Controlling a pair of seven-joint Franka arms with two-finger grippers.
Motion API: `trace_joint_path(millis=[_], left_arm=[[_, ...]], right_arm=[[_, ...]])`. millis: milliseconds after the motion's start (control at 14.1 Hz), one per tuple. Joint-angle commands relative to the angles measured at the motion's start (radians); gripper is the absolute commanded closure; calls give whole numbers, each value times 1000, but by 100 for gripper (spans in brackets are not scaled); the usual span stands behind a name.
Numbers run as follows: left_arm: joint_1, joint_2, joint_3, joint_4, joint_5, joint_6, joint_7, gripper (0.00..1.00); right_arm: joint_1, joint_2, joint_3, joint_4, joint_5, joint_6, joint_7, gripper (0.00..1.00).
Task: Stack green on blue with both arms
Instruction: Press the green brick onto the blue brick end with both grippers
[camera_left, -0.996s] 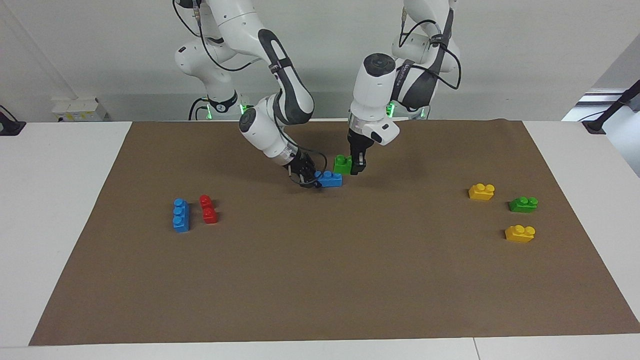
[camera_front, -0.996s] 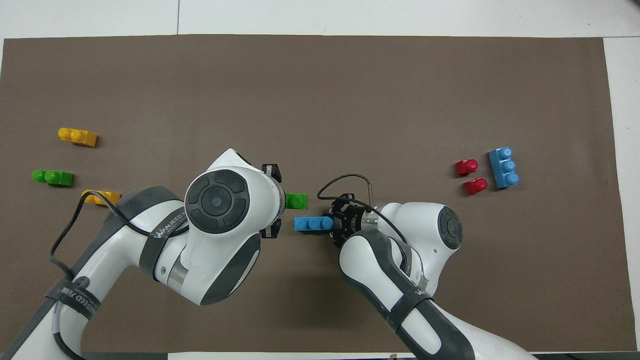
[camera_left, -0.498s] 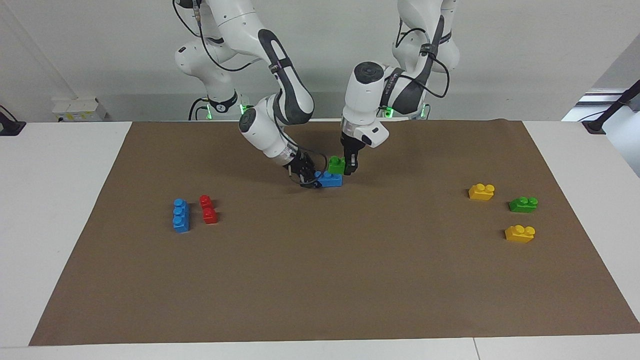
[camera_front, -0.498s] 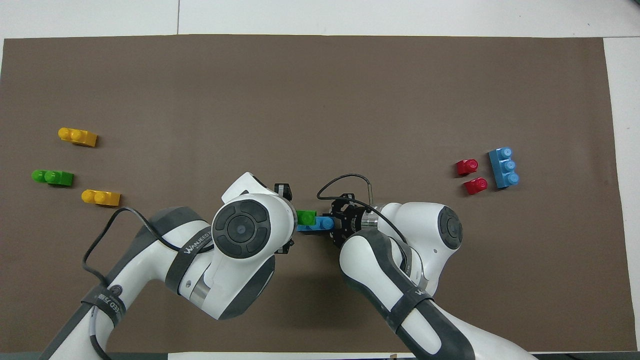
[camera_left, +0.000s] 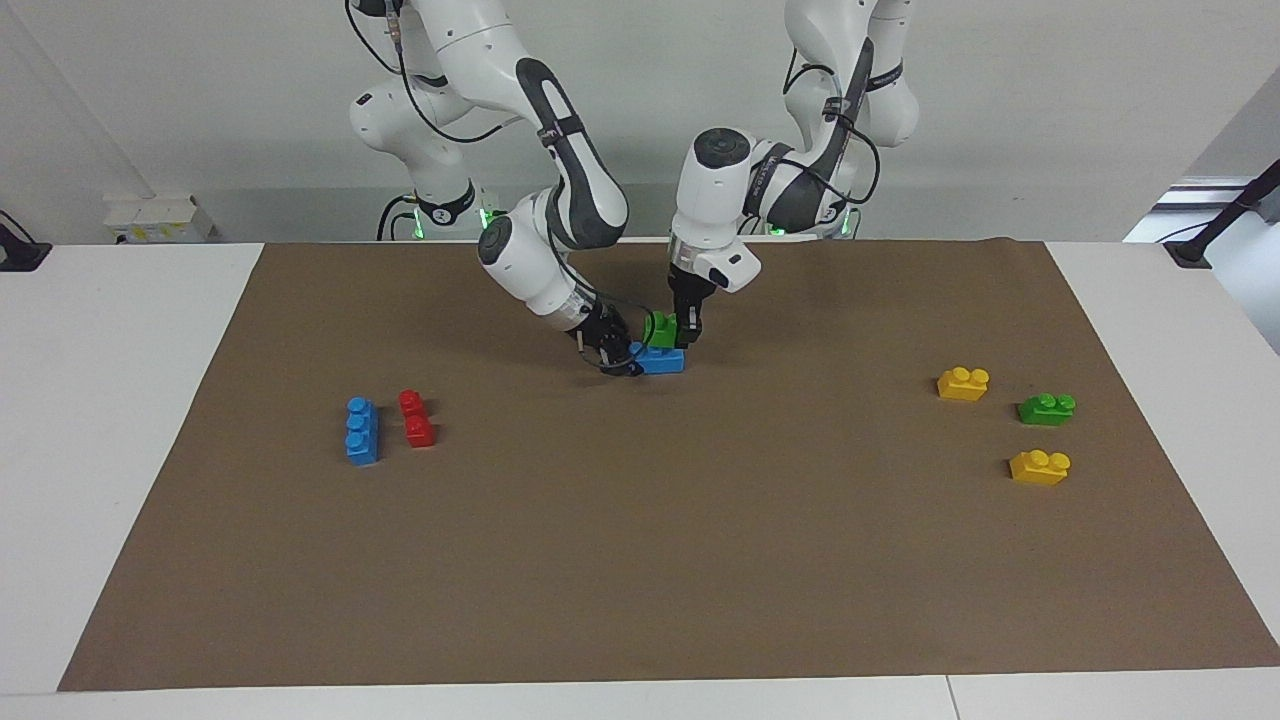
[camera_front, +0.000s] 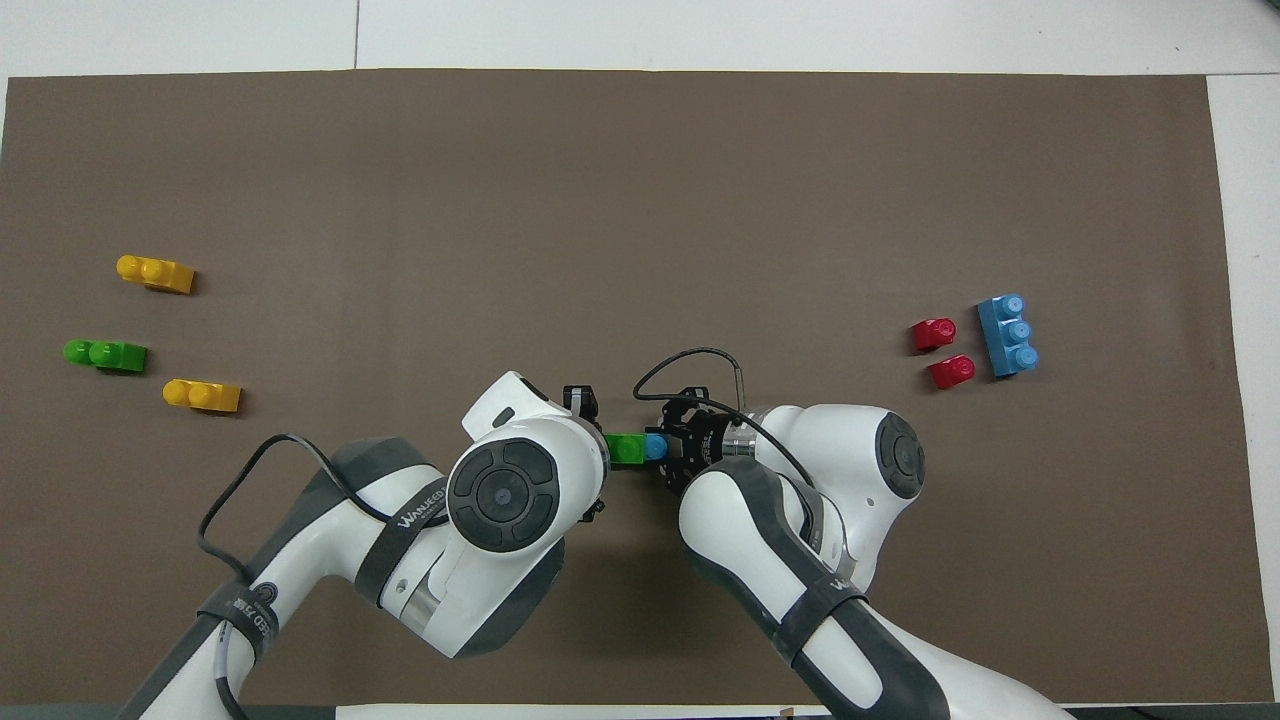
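Whereas a second ago the green brick (camera_left: 661, 329) hung apart from the blue brick (camera_left: 662, 361), beside it and farther from the robots, it now sits directly above the blue one, its base at or just touching the studs; whether it is pressed home cannot be told. Left gripper (camera_left: 688, 335): clamped on the green brick, having carried it sideways over the blue and lowered it; the left arm has swung in toward the table's middle. Right gripper (camera_left: 622, 358): clamped on the end of the blue brick toward the right arm's end of the table, steadying it on the brown mat (camera_left: 640, 560); it has not moved over the last second. From overhead, only one blue stud shows past the green brick, so green covers most of the blue brick's length. Judgement: alignment step largely complete; what remains is a firm downward press to seat the studs, then release by both grippers. Risk: green seated askew if pressed off-centre. Untouched items: second blue brick (camera_left: 361, 431) and two red bricks (camera_left: 416, 418) toward the right arm's end; two yellow bricks (camera_left: 963, 383) and the darker green brick (camera_left: 1047, 408) toward the left arm's end, all unchanged.
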Motion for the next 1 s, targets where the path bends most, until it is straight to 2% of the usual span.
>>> trace_joint_path(millis=[0, 356, 498, 640, 925], left_arm=[[-19, 0, 17, -27, 59, 35, -48, 100], [-22, 29, 17, -24, 103, 35, -72, 100], [-39, 52, 16, -21, 173, 35, -147, 100], [-58, 109, 16, -6, 252, 46, -228, 100], [-73, 123, 14, -1, 261, 50, -246, 100]], right_arm=[[2, 20, -3, -10, 25, 18, -51, 100], [2, 20, -5, -12, 27, 18, -62, 100], [3, 20, -5, -12, 27, 18, -63, 100], [3, 20, -5, -12, 27, 18, -63, 100], [3, 20, -5, -19, 27, 24, -74, 100]])
